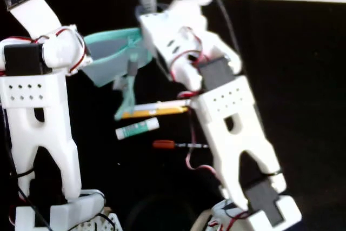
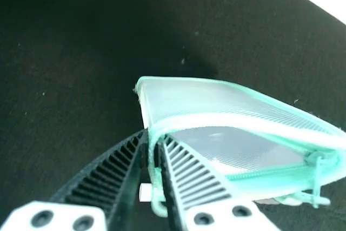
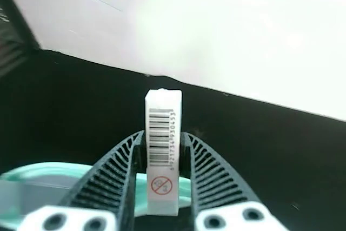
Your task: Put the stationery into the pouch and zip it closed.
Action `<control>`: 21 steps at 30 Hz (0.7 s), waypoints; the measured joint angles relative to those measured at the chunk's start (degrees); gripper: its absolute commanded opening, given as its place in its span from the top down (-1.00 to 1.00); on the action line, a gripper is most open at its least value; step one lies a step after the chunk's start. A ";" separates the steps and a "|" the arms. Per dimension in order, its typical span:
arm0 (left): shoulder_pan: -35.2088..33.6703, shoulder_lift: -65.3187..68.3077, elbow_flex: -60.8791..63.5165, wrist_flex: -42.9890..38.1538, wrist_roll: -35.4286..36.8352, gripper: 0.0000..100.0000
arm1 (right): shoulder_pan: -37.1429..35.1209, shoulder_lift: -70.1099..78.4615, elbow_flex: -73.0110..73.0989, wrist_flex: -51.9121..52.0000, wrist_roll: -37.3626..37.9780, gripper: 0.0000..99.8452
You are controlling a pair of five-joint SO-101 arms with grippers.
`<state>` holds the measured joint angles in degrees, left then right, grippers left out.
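Left gripper (image 2: 153,144): fingers pressed together on one end of the pouch (image 2: 227,128), pinching its green edge. The pouch hangs off the black table (image 1: 303,79), left of centre in the scene, between the two arms. Its mouth gapes open, and the zipper pull (image 2: 316,179) sits at the end away from the grip. Right gripper (image 3: 162,136): closed on a white block (image 3: 163,114) with a bar code, held upright above the pouch; the pouch's rim shows beneath the fingers. From above, the right arm's wrist lies across the pouch's right end and hides it. A green strap (image 1: 128,97) hangs from the pouch over the left end of a yellow pencil (image 1: 157,113) on the table. Nearer lies a white-and-green tube (image 1: 138,128). Nearer again is an orange-handled pen (image 1: 175,145), its right end running behind the right arm.
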<state>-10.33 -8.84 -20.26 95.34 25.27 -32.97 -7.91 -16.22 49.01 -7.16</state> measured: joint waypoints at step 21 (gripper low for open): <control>-1.14 -0.18 0.53 -4.75 0.00 0.98 | -8.18 16.26 -16.97 2.29 -3.08 0.99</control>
<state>-11.47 -9.01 -19.74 90.59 25.27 -41.14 8.35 -33.19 51.30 -10.24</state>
